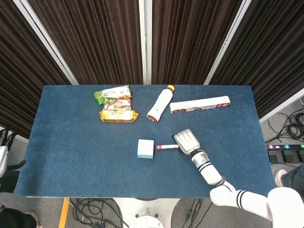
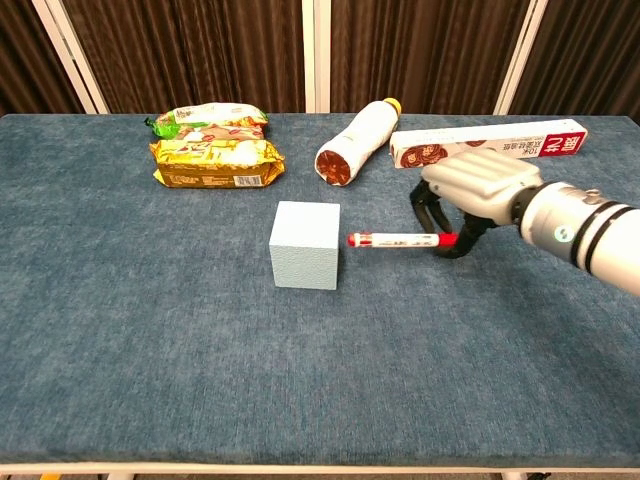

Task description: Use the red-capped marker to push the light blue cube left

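Note:
The light blue cube (image 1: 146, 148) (image 2: 305, 245) sits on the blue table left of centre. My right hand (image 1: 185, 141) (image 2: 470, 184) holds the red-capped marker (image 1: 166, 147) (image 2: 397, 240) level, its red tip pointing left. In the chest view a narrow gap shows between that tip and the cube's right face. Only a small part of my left hand (image 1: 4, 145) shows, at the far left edge of the head view, off the table; its fingers are too little seen to judge.
At the back of the table lie a stack of snack packets (image 1: 115, 103) (image 2: 212, 147), a white bottle on its side (image 1: 159, 103) (image 2: 358, 141) and a long red-and-white box (image 1: 200, 104) (image 2: 487, 142).

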You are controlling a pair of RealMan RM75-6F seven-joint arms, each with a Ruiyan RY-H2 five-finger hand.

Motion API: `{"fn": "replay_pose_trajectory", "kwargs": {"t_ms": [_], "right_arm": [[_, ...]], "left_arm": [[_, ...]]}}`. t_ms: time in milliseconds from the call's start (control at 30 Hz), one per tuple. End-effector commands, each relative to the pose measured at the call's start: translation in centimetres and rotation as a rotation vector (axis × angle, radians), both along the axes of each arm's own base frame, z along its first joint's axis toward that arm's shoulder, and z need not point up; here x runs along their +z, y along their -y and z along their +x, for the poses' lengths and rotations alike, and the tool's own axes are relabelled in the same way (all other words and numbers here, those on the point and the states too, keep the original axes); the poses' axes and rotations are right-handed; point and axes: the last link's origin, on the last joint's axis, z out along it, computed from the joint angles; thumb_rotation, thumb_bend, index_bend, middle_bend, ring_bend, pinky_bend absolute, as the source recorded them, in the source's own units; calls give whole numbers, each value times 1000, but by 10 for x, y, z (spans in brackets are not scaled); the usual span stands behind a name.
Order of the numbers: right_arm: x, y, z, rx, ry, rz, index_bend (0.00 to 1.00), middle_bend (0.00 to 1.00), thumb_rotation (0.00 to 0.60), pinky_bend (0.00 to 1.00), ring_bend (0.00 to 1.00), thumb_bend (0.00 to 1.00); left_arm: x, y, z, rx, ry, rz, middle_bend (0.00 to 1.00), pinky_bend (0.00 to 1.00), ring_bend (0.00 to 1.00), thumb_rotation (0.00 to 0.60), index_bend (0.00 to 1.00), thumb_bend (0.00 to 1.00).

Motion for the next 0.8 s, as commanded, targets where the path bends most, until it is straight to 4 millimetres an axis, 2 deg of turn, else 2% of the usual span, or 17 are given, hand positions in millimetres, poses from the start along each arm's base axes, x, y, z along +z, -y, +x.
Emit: {"fn": "replay_pose_trajectory", "kwargs": {"t_ms": [33,200,367,600,800], "right_arm": [[7,-2,-7,-1,-13,-9,677,667,600,1000,950,366],[13,-5,-12,0,-21,-14,677,669,600,1000,949,367],[7,-6,-4,8,-7,3,677,671,600,1000,949,366],[-18,-7,24,36,17,44,677,672,600,1000,950,371],[-45,-6,59,71,33,73,677,671,600,1000,949,372]], "left_arm": [[0,0,0,-1,0,-1,106,107,14,600,185,42],[-1,0,0,3,0,-3,106,107,14,600,185,42],[1,4,-2,9,-6,-7,106,107,14,600,185,44],[8,6,-7,24,-9,-1,106,105,14,600,185,58],[11,8,-12,36,-8,3,106,105,14,600,184,58]]}}
